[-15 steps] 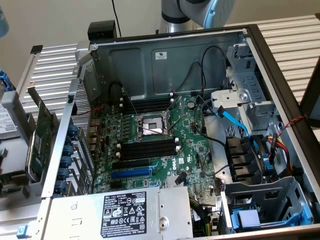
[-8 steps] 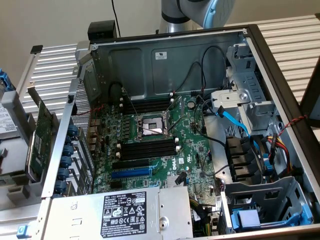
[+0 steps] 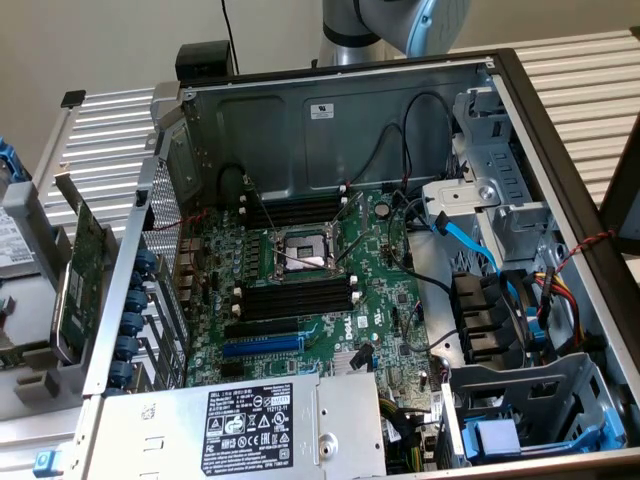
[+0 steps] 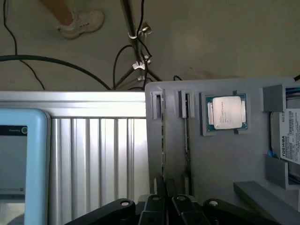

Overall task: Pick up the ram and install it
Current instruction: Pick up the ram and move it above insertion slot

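gray tray (image 4: 211, 164): ram (image 4: 163, 136) on edge in slot, processor (image 4: 226, 112) in square recess (hard drive (image 4: 287, 136) alongside) | end effector (image 4: 165, 186): closed together, above tray | case (image 3: 330, 110): motherboard (image 3: 390, 290) inside

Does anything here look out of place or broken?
Nothing looks broken. The memory slots stand empty, and a processor lies out on a gray tray, not in the computer.

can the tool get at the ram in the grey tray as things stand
Probably yes: the ram stands on edge in its slot in the grey tray with nothing over it, and the tool hangs over that slot's end. The tool is shut, though.
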Controlling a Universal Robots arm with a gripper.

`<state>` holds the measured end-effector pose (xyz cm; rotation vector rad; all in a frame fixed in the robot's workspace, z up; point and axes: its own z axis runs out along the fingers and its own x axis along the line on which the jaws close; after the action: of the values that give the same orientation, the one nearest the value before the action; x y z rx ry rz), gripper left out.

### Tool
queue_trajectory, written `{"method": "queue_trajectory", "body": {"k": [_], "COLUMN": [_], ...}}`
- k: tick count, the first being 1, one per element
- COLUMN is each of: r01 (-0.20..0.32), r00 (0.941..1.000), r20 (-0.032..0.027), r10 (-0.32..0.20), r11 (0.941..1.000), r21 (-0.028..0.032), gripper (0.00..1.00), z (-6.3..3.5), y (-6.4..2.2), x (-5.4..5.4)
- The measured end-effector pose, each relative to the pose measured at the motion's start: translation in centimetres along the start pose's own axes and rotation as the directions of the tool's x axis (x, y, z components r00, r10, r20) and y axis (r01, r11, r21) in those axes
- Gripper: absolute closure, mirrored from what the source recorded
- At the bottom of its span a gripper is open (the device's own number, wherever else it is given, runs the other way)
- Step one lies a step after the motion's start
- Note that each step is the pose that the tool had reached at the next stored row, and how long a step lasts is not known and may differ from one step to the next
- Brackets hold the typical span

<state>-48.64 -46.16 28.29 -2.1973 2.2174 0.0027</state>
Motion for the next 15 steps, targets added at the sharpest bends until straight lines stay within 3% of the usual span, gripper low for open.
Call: {"method": "queue_trajectory", "body": {"k": [5,15], "r01": [0.0,0.0], "r00": [1.0,1.0], "r20": [0.0001,0.0043], "r10": [0.0,0.0], "r11": [1.0,1.0], "r21": [0.0001,-0.0001], "gripper": [0.87,0.87], "z": [-2.25,-6.27], "y": [-0.75,-4.27], "x": [0.1,0.4]}}
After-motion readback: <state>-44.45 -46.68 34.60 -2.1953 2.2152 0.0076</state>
